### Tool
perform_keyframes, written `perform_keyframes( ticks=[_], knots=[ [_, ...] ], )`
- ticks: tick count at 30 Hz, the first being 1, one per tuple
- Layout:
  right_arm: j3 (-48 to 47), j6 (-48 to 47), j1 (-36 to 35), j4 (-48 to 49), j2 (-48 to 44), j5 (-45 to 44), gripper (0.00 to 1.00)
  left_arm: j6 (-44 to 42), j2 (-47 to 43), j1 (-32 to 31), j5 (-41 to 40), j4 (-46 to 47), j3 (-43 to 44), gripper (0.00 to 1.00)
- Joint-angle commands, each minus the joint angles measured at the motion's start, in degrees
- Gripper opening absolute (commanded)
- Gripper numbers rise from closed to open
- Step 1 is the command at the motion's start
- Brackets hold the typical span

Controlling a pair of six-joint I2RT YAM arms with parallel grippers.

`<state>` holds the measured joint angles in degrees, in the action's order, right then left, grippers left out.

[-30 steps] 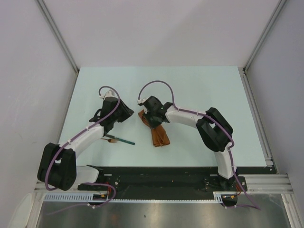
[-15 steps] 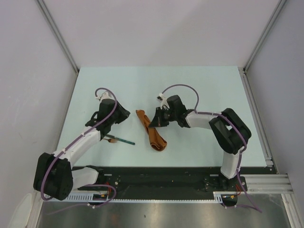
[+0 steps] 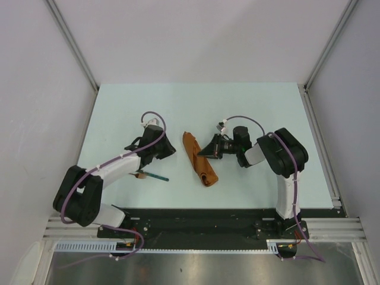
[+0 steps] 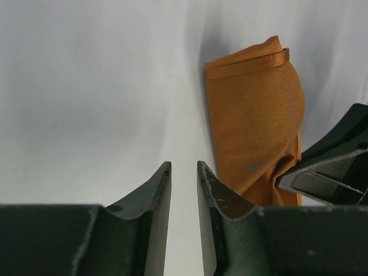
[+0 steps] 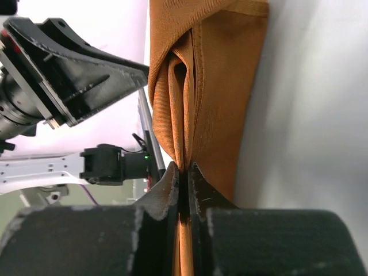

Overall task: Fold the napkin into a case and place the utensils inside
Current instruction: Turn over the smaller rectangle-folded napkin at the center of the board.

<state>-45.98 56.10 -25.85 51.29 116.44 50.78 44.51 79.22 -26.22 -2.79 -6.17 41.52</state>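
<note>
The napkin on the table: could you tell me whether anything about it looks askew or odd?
Yes. The napkin lies slanted on the table, and its layers gape in loose folds where the right pincer pinches one edge. The utensils lie outside it, by the left arm.

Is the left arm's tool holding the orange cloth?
No, the left tool is empty, with a gap showing bare table; the orange cloth lies beside it.

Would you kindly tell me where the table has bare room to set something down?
The far strip of the table behind both arms is bare, and the right side beyond the right arm. Crowded at the middle: folded napkin between left tool and right tool, teal-handled utensil beside the left arm.
</note>
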Motion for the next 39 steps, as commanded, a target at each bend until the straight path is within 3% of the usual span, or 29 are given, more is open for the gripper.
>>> perform_keyframes(
  ticks=[1,6,9,15,16,22,31,39],
  knots=[
    [1.5,4.46,2.73,11.73,2.21,5.2,0.13,-0.66,3.74,-1.99,1.91,3.27,4.71,0.29],
    [4.58,2.62,7.29,11.29,2.12,6.17,0.27,-0.65,6.65,-4.19,2.35,4.23,7.26,0.28],
    [5.37,-2.89,9.58,5.51,0.55,5.99,0.37,-1.18,9.1,-4.81,5.06,4.5,9.02,0.28],
    [0.21,-24.92,12.48,-26.8,-8.85,-1.9,0.55,-2.15,12.36,-5.86,11.74,10.56,10.34,0.3],
    [-1.21,-27.77,12.49,-36.77,-11.74,-4.01,0.56,-2.15,12.8,-6.04,13.4,10.92,10.69,0.3],
    [-5.53,-36.66,9.08,-58.99,-20.89,-20.18,0.56,-2.15,17.54,-6.83,19.12,13.55,13.67,0.3],
    [-0.87,-35.97,-0.95,-62.28,-28.11,-30.91,0.56,-2.94,22.28,-7.18,18.25,14.09,14.99,0.36],
    [5.71,-34.74,-5.26,-60.52,-31.28,-37.69,0.56,-5.48,28.53,-7.09,16.77,4.87,22.63,0.35]
  ],
)
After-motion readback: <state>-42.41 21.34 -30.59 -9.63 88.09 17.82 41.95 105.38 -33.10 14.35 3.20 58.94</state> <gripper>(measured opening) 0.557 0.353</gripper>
